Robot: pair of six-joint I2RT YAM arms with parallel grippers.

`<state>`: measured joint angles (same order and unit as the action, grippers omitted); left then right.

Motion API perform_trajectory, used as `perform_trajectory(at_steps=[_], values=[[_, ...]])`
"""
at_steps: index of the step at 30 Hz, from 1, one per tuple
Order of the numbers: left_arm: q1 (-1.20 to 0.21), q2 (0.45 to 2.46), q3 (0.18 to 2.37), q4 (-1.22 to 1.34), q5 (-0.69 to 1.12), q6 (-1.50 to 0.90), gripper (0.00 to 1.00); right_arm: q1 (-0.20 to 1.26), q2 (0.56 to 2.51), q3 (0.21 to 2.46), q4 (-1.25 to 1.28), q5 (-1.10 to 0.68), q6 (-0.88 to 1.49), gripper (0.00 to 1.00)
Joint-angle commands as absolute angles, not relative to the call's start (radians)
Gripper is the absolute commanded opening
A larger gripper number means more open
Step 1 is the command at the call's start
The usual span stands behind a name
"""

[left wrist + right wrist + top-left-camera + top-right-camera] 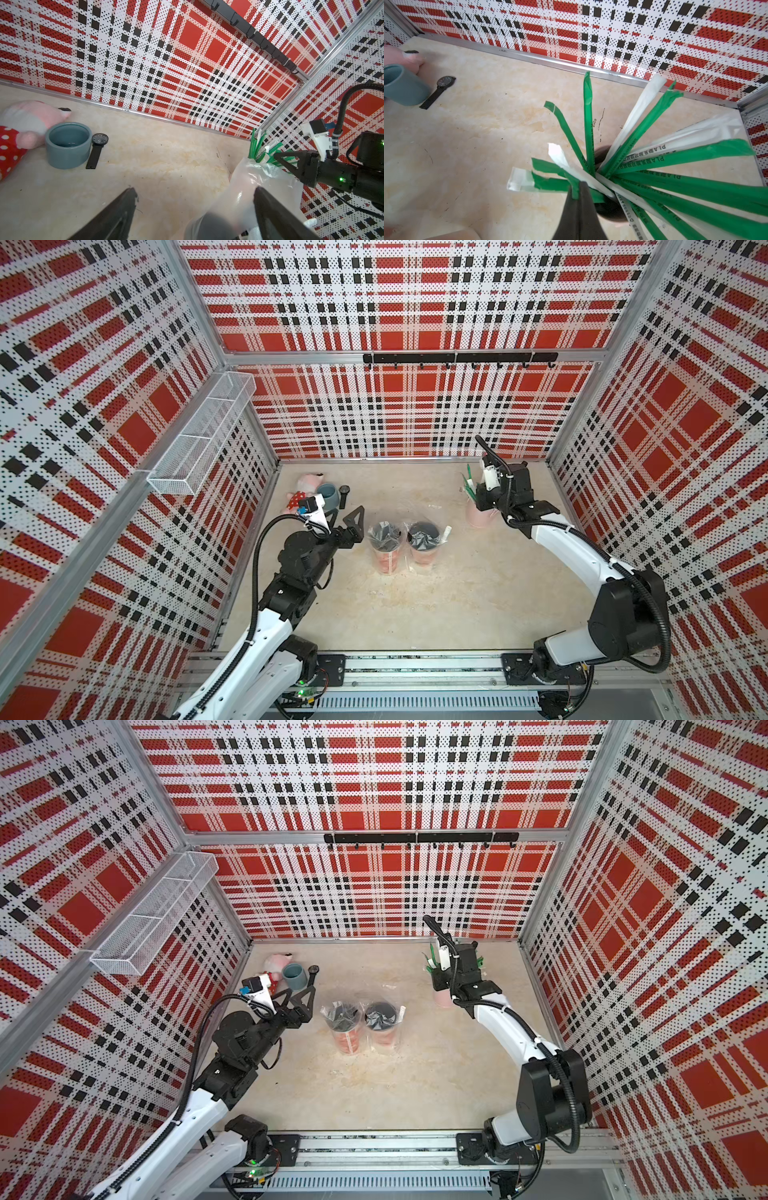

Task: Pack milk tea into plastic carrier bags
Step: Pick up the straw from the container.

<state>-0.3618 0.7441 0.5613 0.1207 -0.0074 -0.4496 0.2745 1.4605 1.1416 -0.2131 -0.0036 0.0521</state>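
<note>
Left pincer [193,190] gapes wide near the desk's [436,605] left edge; right pincer [580,186] clamped tight by its far-right corner.

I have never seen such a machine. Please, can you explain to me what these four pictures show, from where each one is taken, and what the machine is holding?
These are two robot arms at one table. Each arm ends in a gripper with two fingers. Two pictures are taken from above and show nearly the same view. The other two come from small cameras on the arms' wrists.

In the middle stand a milk tea cup and a second cup, each inside a clear plastic bag. In a back corner are a plush toy, a grey-blue mug and a wristwatch.

The right gripper is shut on a green-wrapped straw from the pink cup of straws. The left gripper is open close to a bagged cup and holds nothing.
</note>
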Motion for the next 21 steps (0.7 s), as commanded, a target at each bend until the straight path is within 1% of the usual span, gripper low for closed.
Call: perform_trajectory(at_steps=[1,7,11,15,19,21], values=[[-0.351,0.738,0.554,0.132,0.016,-0.453,0.91,0.255,1.382,1.152,-0.214,-0.050,0.060,0.00],[-0.350,0.740,0.554,0.152,0.048,-0.473,0.88,0.251,1.239,1.202,-0.310,-0.061,0.044,0.00],[-0.350,0.738,0.547,0.150,0.073,-0.504,0.86,0.252,1.115,1.283,-0.403,-0.091,0.041,0.00],[-0.350,0.728,0.535,0.151,0.093,-0.528,0.84,0.252,1.047,1.385,-0.482,-0.205,0.065,0.00],[-0.351,0.720,0.524,0.164,0.123,-0.550,0.82,0.259,1.044,1.467,-0.503,-0.415,0.129,0.00],[-0.352,0.719,0.519,0.169,0.138,-0.561,0.81,0.276,1.046,1.496,-0.496,-0.466,0.146,0.00]])
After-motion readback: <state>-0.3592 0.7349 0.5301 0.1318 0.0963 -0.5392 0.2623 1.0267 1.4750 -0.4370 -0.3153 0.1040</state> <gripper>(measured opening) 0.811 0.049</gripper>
